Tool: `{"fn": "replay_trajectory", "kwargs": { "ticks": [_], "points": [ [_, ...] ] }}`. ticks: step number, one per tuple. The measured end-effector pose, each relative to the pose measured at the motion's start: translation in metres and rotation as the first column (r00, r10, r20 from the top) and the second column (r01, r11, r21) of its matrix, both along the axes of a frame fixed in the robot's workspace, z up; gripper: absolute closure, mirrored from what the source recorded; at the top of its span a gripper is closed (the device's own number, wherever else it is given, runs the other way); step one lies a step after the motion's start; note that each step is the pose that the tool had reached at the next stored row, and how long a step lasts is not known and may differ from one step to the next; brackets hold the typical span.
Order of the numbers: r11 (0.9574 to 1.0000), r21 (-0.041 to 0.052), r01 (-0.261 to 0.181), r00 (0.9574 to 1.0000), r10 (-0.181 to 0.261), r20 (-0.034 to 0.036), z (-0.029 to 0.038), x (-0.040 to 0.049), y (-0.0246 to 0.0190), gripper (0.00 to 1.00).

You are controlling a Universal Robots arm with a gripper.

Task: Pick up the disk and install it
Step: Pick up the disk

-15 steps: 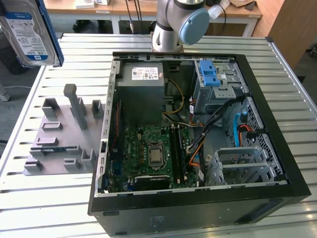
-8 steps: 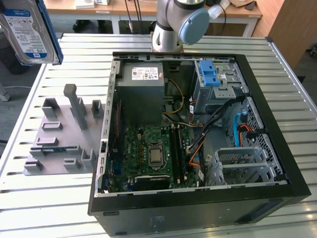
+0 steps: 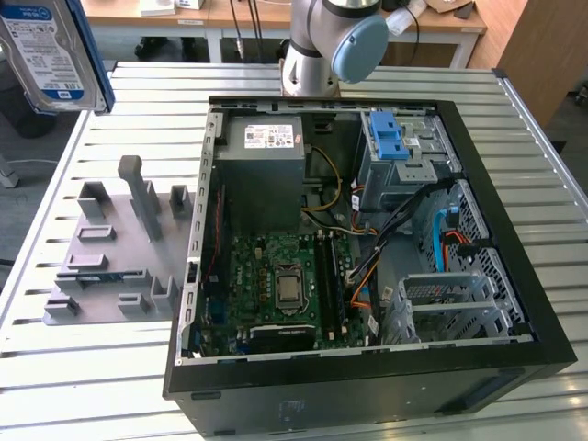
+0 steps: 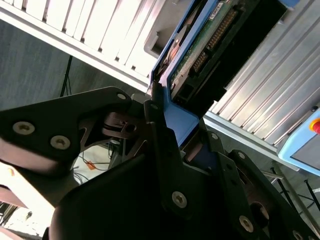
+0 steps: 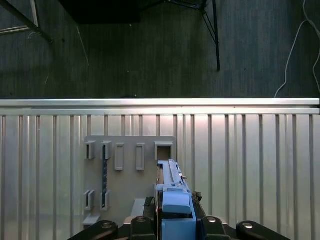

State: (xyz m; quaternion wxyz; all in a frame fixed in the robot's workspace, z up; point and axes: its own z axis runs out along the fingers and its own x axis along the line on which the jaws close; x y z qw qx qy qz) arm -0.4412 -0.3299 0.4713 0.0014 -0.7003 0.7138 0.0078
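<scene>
The disk, a silver drive with a white-and-blue label in a blue carrier, hangs high at the exterior view's left, above the table's far corner. In the second wrist view my gripper is shut on the carrier's blue end, and the disk sticks out beyond the black fingers with its circuit board side showing. In the first wrist view the disk stands edge-on in my gripper, well above the grey fixture plate.
An open black computer case lies on the slatted table, with a grey power supply, motherboard and a blue-latched drive bay inside. The grey fixture plate with upright holders sits at its left. The arm's base stands behind.
</scene>
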Motion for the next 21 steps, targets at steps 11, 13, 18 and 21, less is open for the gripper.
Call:
{"fn": "replay_trajectory", "kwargs": {
  "ticks": [11, 13, 18, 21],
  "points": [
    [1.0000, 0.0000, 0.000, 1.0000, 0.000, 0.0003, 0.0081, 0.0000, 0.0000, 0.64],
    [1.0000, 0.0000, 0.000, 1.0000, 0.000, 0.0001, 0.0083, 0.0000, 0.0000, 0.64],
    [1.0000, -0.0002, 0.000, 1.0000, 0.000, -0.0002, 0.0085, 0.0012, 0.0001, 0.64],
    [1.0000, 0.0000, 0.000, 1.0000, 0.000, 0.0002, 0.0083, 0.0038, 0.0000, 0.64]
  ]
}}
